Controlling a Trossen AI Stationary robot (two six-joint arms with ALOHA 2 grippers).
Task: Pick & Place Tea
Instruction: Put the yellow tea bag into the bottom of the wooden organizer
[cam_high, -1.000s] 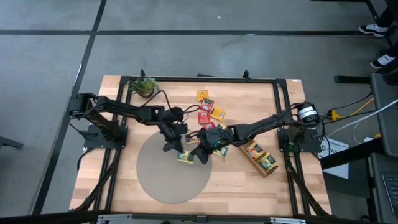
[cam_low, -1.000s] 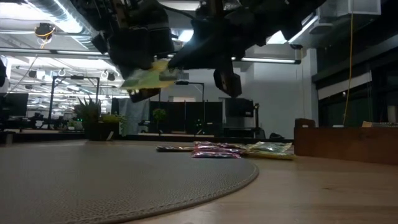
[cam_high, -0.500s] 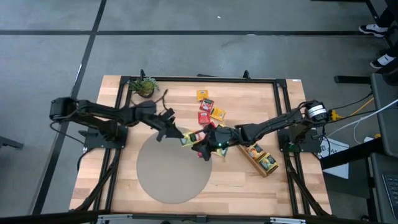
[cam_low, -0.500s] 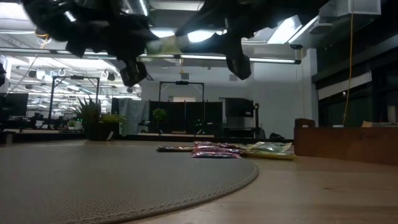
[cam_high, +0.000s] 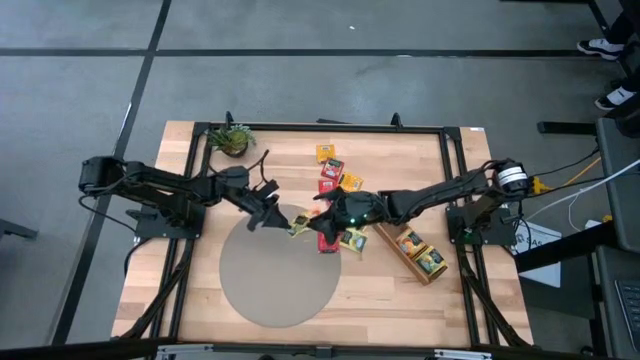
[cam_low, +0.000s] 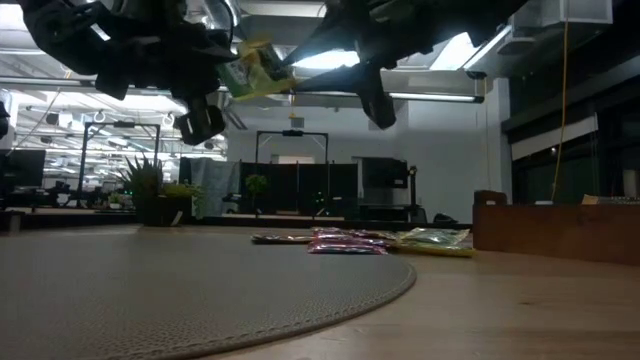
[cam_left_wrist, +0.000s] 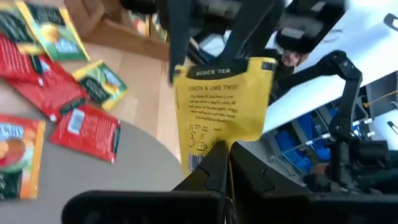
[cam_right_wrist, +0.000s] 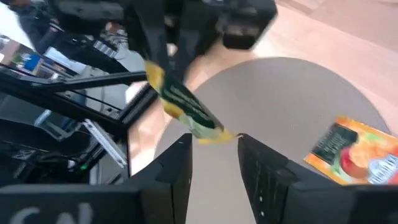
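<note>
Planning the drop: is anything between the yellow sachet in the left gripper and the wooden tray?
Yes. The right gripper, open around the yellow sachet's far edge, and its arm lie between the left gripper and the wooden tray.

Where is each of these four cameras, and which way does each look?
High: overhead, straight down on the wooden table, both arms.
Low: table height, level across the round grey mat; arms overhead.
Left wrist: on the left arm; left hand pinches a yellow paper tea sachet.
Right wrist: on the right arm; open right hand at that sachet.
All four share the sachet.
</note>
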